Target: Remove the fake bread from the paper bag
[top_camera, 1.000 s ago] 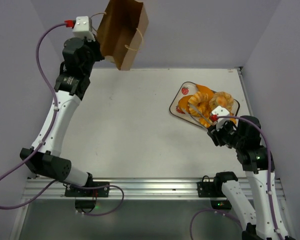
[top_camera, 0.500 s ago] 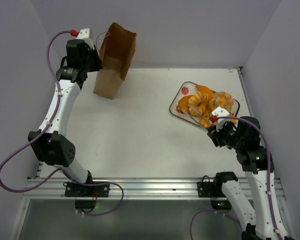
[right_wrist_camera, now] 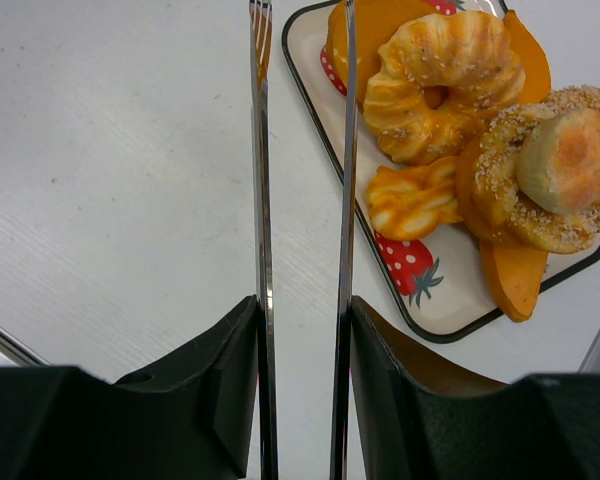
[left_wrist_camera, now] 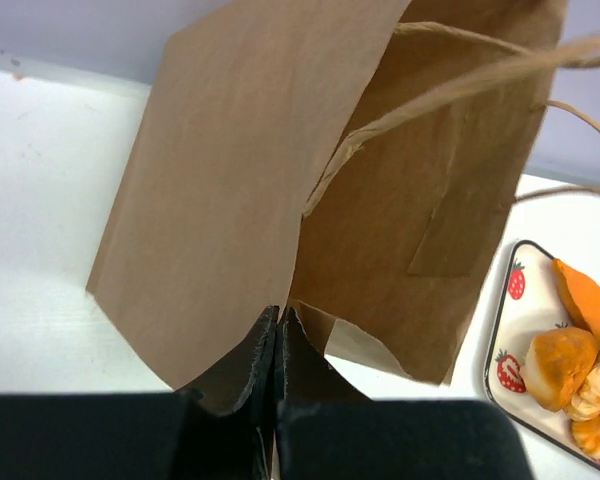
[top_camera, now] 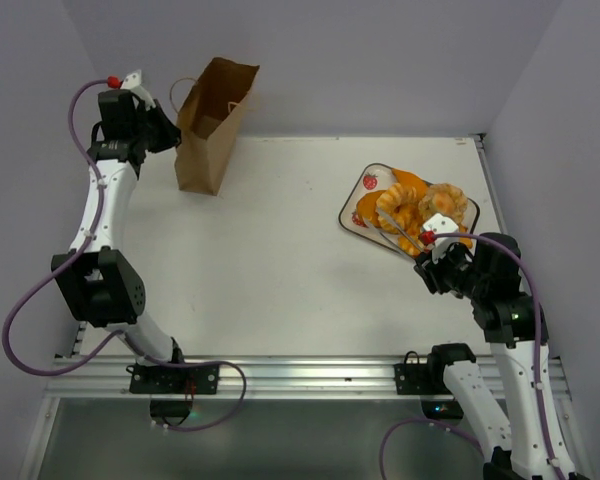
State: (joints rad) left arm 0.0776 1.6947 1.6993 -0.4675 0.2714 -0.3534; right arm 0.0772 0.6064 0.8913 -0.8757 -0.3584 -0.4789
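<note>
The brown paper bag (top_camera: 210, 125) stands upright on the table at the back left, its mouth up and its handles loose. My left gripper (top_camera: 163, 130) is at its left side. In the left wrist view the gripper (left_wrist_camera: 278, 318) is shut, pinching the bag's (left_wrist_camera: 230, 200) edge. The bag's inside is in view. Several orange fake bread pieces (top_camera: 420, 205) lie on a strawberry-print tray (top_camera: 365, 205) at the right. My right gripper (right_wrist_camera: 300, 305) holds metal tongs (right_wrist_camera: 260, 150), whose blades stand apart over the table just left of the tray (right_wrist_camera: 450, 300) and the bread (right_wrist_camera: 445, 70).
The white table ends at purple walls at the back and on both sides. The tray (left_wrist_camera: 515, 330) and bread (left_wrist_camera: 560, 365) also show past the bag in the left wrist view. The right arm (top_camera: 500, 310) stands at the near right.
My left arm has swung left and lowered the bag from up in the air to standing on the table. The right arm and tongs have not moved.
</note>
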